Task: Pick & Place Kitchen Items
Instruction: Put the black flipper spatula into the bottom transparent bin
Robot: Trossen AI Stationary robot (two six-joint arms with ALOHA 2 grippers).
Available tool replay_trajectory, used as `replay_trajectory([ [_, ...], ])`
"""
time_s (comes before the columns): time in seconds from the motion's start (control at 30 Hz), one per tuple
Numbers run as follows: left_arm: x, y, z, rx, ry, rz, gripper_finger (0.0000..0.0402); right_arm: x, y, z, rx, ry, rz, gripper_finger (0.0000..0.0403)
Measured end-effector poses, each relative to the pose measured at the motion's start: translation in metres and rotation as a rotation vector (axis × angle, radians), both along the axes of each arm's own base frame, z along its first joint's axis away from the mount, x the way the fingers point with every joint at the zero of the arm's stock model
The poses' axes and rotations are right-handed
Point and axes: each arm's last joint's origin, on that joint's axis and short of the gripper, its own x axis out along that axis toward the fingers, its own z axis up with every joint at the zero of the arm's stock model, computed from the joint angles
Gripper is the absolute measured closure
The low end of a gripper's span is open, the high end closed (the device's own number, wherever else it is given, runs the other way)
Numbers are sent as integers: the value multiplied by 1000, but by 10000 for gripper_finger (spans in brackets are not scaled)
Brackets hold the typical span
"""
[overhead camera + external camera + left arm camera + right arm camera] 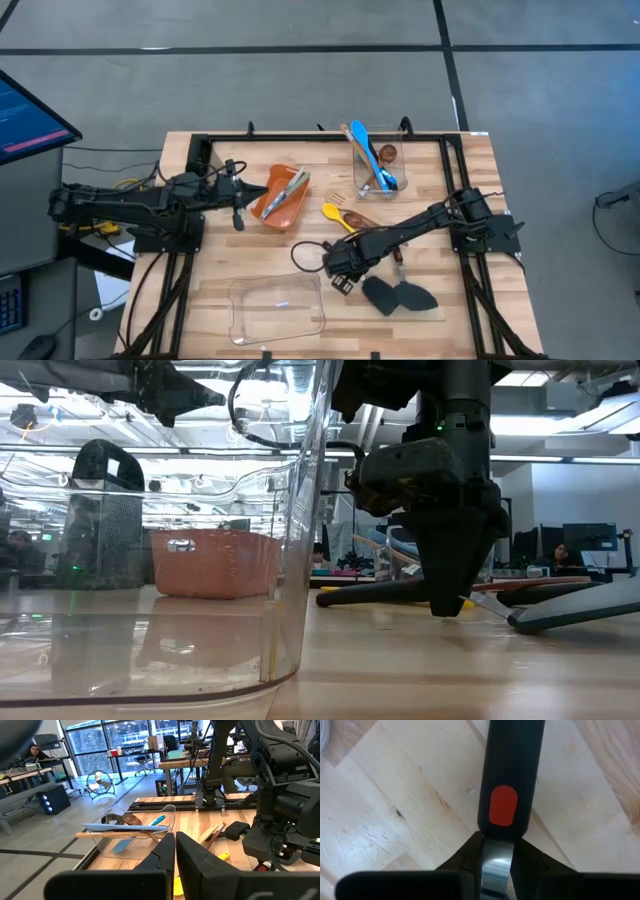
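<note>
Wooden table (470,170) fills the lower middle of the high view, and the orange bin (281,196) sits near its middle. The left gripper (238,208) hangs just beside the bin with its fingers pressed together, holding nothing. The right gripper (345,276) is down on the table, farther from the bin, next to two black spatulas (398,295).

Low view: the right gripper (447,600) reaches the tabletop, with the bin (215,563) behind a clear container (200,540).

Left wrist view: its fingers (167,862) touch each other.

Right wrist view: the narrow fingers (470,857) pinch a dark handle with a red spot (509,785).
</note>
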Motion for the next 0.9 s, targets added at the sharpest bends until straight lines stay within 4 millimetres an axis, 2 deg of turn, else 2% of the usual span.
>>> replay_trajectory([
  [0.4, 0, 0, 0, 0, 0, 4, 398, 3, 0, 4, -2, -9, -23, 342],
  [0.9, 0, 0, 0, 0, 0, 3, 398, 26, -13, 30, -153, -143, -31, 342],
])
